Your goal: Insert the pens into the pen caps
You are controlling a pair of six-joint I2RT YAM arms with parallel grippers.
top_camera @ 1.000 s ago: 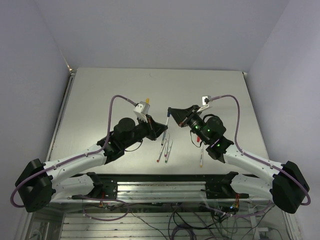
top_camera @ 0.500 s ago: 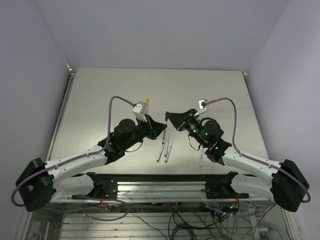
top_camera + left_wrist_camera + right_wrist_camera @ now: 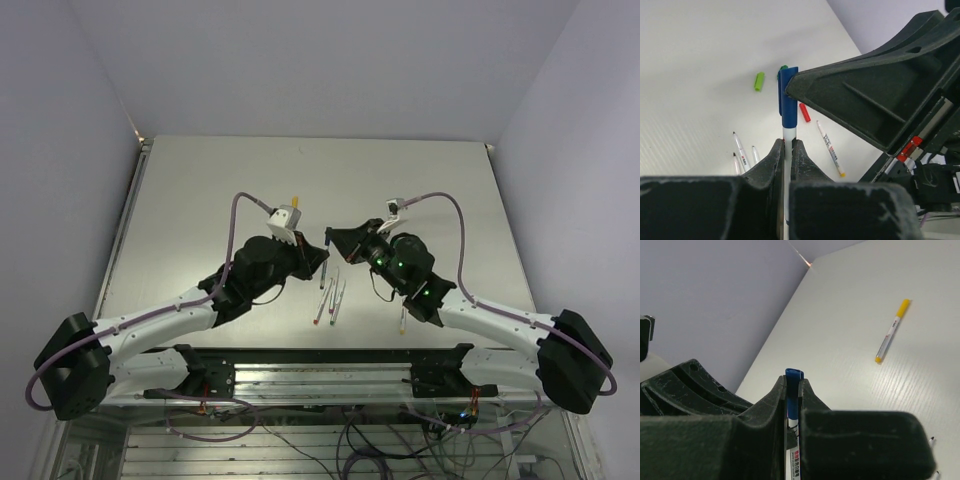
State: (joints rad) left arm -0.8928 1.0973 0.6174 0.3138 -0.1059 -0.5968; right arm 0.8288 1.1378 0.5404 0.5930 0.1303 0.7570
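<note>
Both grippers hold one pen in the air above the table's middle. My left gripper (image 3: 786, 142) is shut on the white barrel of the blue pen (image 3: 789, 134). My right gripper (image 3: 792, 380) is shut on the blue cap (image 3: 793, 385), which sits over the pen's tip. The cap also shows in the left wrist view (image 3: 788, 100). In the top view the left gripper (image 3: 321, 259) and right gripper (image 3: 329, 240) meet tip to tip. Several uncapped pens (image 3: 333, 298) lie below them. A light green cap (image 3: 759, 81), a dark green cap (image 3: 783, 69) and a red cap (image 3: 804, 112) lie on the table.
A yellow-capped pen (image 3: 892, 331) lies on the far table; it shows behind the left wrist camera in the top view (image 3: 294, 202). A pen with a yellow end (image 3: 403, 318) lies under the right arm. The table's back wall and side walls are close.
My right gripper has moved left and down until its fingertips meet the left gripper's. The blue cap now sits over the pen held by the left gripper.
</note>
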